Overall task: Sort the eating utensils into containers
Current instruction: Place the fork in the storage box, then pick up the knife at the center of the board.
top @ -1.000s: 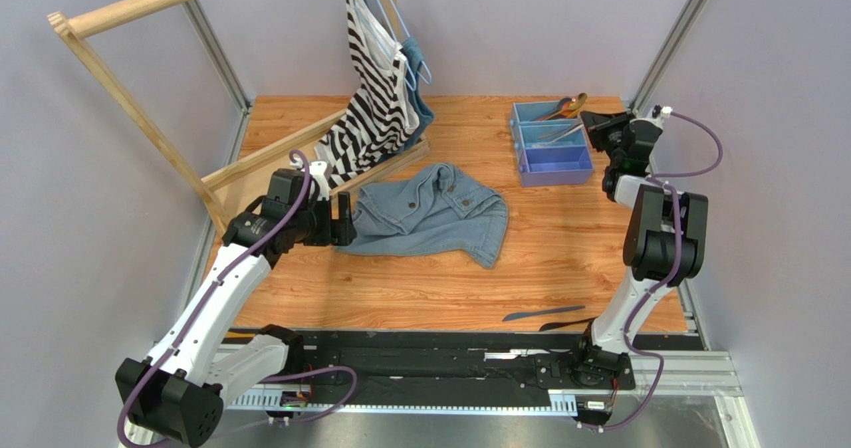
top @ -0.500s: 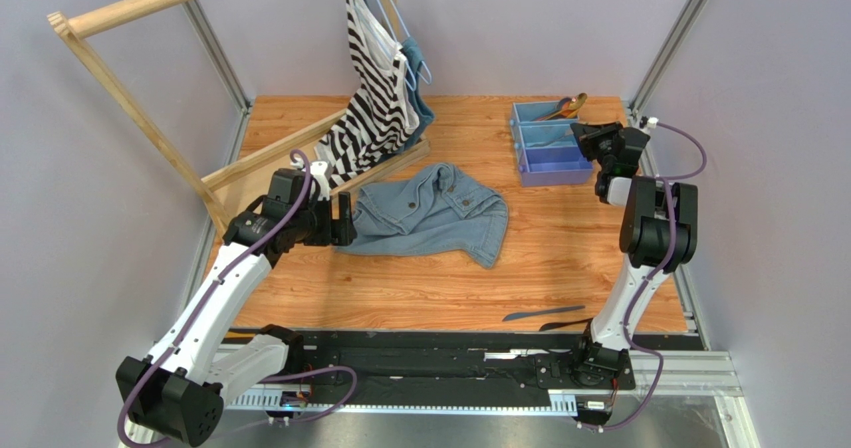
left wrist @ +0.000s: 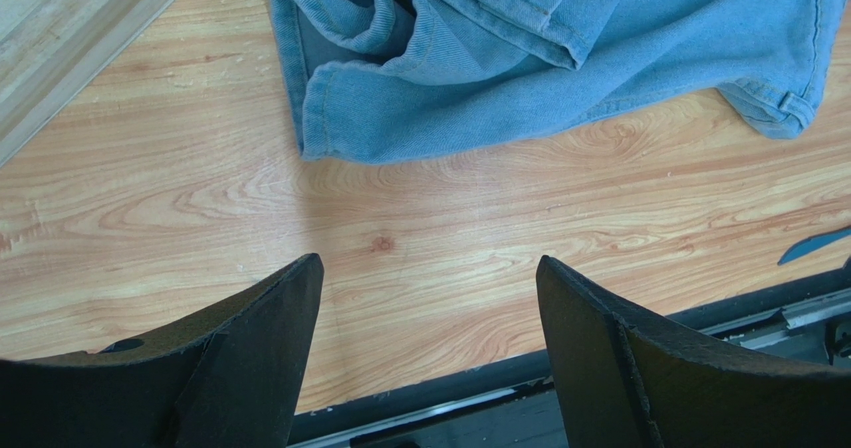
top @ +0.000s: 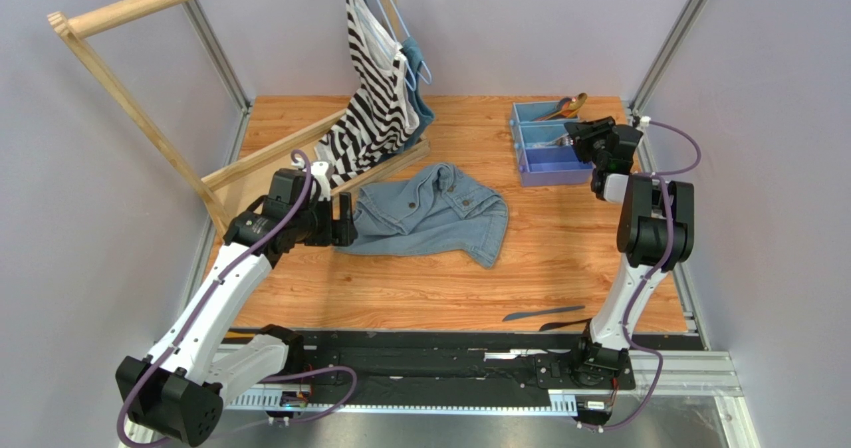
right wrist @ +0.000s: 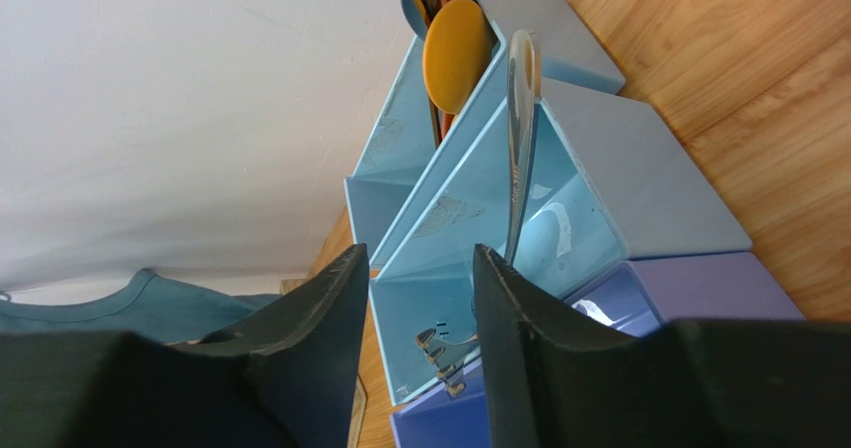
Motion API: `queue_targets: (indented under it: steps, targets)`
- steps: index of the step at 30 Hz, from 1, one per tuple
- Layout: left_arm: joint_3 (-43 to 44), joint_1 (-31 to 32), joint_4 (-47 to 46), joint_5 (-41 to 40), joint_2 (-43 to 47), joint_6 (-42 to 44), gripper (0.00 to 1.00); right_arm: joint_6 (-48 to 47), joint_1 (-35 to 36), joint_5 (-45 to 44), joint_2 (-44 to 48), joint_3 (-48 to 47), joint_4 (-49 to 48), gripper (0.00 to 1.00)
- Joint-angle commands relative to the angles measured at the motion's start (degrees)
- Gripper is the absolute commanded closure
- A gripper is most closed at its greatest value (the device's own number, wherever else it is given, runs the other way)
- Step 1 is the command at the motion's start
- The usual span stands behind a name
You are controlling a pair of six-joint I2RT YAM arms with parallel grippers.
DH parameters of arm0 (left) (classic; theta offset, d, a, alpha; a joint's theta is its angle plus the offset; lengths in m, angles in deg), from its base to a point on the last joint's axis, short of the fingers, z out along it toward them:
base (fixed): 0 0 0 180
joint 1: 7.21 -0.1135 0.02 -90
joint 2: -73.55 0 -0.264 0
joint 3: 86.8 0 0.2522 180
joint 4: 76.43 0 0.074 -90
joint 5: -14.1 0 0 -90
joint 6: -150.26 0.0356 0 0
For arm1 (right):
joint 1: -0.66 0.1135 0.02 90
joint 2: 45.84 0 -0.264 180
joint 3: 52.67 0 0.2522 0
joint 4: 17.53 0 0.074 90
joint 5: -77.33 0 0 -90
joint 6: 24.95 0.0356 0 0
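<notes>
top: overhead, from behind, whole table (top: 559,259) | left wrist: close above denim (left wrist: 559,59) | right wrist: close beside tray (right wrist: 479,169)

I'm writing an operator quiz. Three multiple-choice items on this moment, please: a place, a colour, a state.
1. Where does the silver fork lie? A on the denim shirt; B in the tray's middle compartment; C on the wooden rack.
2. The front spoon in the far compartment is: A green; B white; C orange.
3. The left gripper is: A open, empty; B shut on the fork; C shut on the spoon.
B: it lies between the dividers. C: plainly orange in the right wrist view. A: its jaws stand apart, nothing between.
</notes>
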Motion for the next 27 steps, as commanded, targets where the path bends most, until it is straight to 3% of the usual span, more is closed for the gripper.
queue_targets:
  steps: [1, 6, 12, 27]
  targets:
    - [0.3, 0.4, 0.2, 0.8, 0.2, 0.9, 0.13, -2.8, 0.0, -3.7, 5.5, -2.8, 4.1, 0.42]
    - [0.3, 0.5, 0.1, 0.9, 0.1, 0.9, 0.13, -5.0, -0.1, -5.4, 7.0, -6.7, 9.4, 0.33]
    - [0.3, 0.6, 0.2, 0.9, 0.2, 1.0, 0.14, -5.5, -0.1, -3.5, 6.8, -10.7, 13.4, 0.32]
    - [0.3, 0.8, 0.2, 1.1, 0.4, 1.0, 0.14, -8.1, -0.5, -6.0, 13.6, -3.4, 16.0, 0.32]
